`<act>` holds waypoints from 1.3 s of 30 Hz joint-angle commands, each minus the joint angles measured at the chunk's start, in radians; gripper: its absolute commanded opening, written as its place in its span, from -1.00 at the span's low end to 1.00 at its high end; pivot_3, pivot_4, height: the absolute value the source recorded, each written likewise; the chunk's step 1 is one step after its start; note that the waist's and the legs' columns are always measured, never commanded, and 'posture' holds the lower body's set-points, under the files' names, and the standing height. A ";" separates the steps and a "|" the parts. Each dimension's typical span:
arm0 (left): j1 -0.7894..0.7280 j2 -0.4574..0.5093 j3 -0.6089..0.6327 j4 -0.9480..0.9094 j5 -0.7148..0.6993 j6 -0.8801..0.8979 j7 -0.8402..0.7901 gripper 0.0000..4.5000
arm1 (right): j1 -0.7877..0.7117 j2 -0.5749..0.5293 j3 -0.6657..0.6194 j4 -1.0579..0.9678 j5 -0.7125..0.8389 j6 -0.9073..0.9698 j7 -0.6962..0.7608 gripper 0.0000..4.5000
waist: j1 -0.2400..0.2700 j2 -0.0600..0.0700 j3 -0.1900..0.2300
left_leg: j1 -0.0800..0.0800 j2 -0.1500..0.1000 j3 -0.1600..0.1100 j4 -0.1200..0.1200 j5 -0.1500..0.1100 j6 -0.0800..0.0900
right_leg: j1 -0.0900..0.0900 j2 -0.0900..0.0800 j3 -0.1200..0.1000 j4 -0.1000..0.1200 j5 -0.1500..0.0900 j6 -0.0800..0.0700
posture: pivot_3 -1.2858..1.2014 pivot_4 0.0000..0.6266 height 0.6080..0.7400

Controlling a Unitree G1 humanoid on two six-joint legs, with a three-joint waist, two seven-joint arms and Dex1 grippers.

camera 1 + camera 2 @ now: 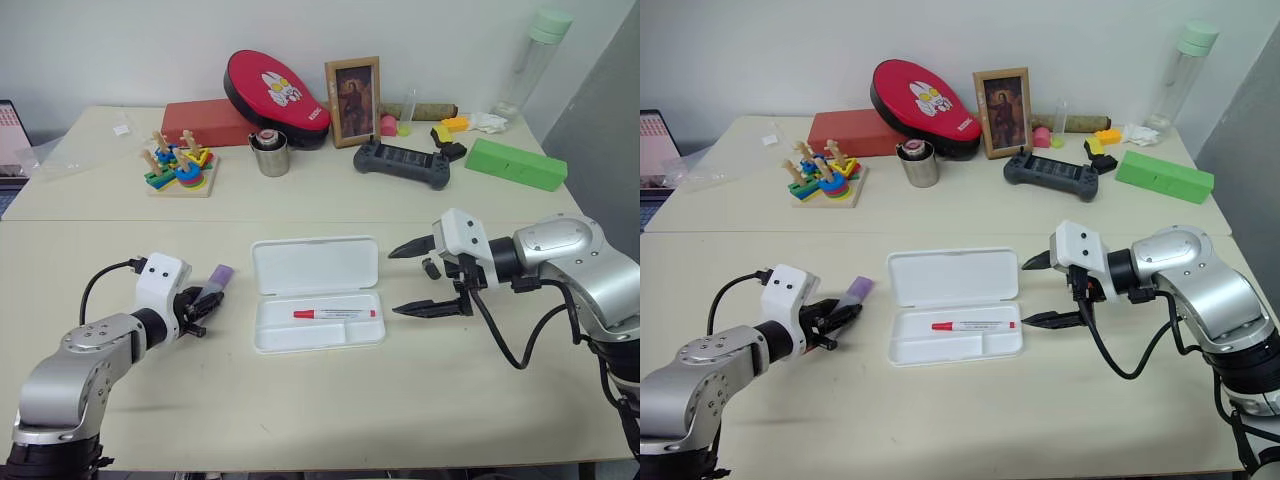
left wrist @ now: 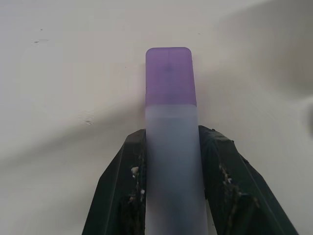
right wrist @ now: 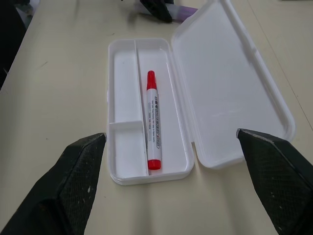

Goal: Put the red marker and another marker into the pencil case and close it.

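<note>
Left eye view, left to right: left gripper (image 1: 203, 301) clenched on the purple marker (image 1: 217, 279), lilac barrel pinched between both black fingers (image 2: 122, 186), darker purple cap poking out ahead, tip angled toward the pencil case (image 1: 315, 263). Marker off the table (image 1: 300, 400) or barely above it, hard to say which; sits just beside the case's left edge, not yet over it. Left wrist view confirms a centred, straight grip, barrel frosted and translucent, cap squared off at the end. Middle: pencil case lying open and flat, lid hinged back away from the robot, tray nearer. Red marker (image 1: 338, 314) already in the long tray compartment, lying lengthwise, red cap at one end, red plug at the other, white barrel with printed text. Narrow side strip and small end compartment empty. Right: right gripper (image 1: 428, 278) released, jaws spread wide, holding nothing, hovering just off the case's right end and pointing across at it. Progress estimate: first of three steps done, red marker in. Second step under way, purple marker grasped but needing carry over the tray and drop. Lid closing not started. Fit judgement: purple marker short and thick, likely fits beside or in line with the red one in the long compartment; thickness might stop the lid latching if it lands on a divider. Case looks light and slippery, liable to skate when the lid gets pushed, so bracing with the free gripper seems sensible.
</note>
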 commanded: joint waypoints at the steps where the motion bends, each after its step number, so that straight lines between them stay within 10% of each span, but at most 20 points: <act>1: 0.022 0.087 0.104 -0.140 -0.071 0.019 -0.089 -0.46 | 0.006 -0.025 -0.036 -0.036 0.010 -0.027 0.019 1.00 | 0.000 0.000 0.000 | 0.000 0.000 0.000 0.000 0.000 0.000 | 0.000 0.000 0.000 0.000 0.000 0.000 | 0.03 -0.52 1.00; 10: 0.111 0.244 0.240 -0.365 -0.294 0.047 -0.343 -0.46 | 0.012 -0.033 -0.023 -0.015 -0.008 -0.063 0.020 1.00 | 0.000 0.000 0.000 | 0.000 0.000 0.001 -0.001 0.000 0.000 | -0.001 0.000 0.000 0.000 0.000 0.000 | 0.03 -0.52 1.00; 22: -0.067 0.223 -0.235 -0.295 -0.129 -0.151 -0.372 -0.46 | -0.005 -0.018 -0.017 -0.012 -0.017 -0.054 0.001 1.00 | 0.002 0.000 0.000 | 0.000 0.000 0.001 0.000 0.000 0.000 | 0.000 0.000 0.001 -0.001 0.000 0.000 | 0.03 -0.52 1.00; 39: -0.176 0.167 -0.480 -0.080 0.062 -0.356 -0.501 -0.46 | 0.002 -0.018 -0.033 -0.031 -0.013 -0.030 -0.025 1.00 | 0.002 0.000 0.000 | 0.000 0.000 0.001 0.000 0.000 0.000 | 0.000 0.000 0.000 -0.001 0.000 0.000 | 0.03 -0.52 1.00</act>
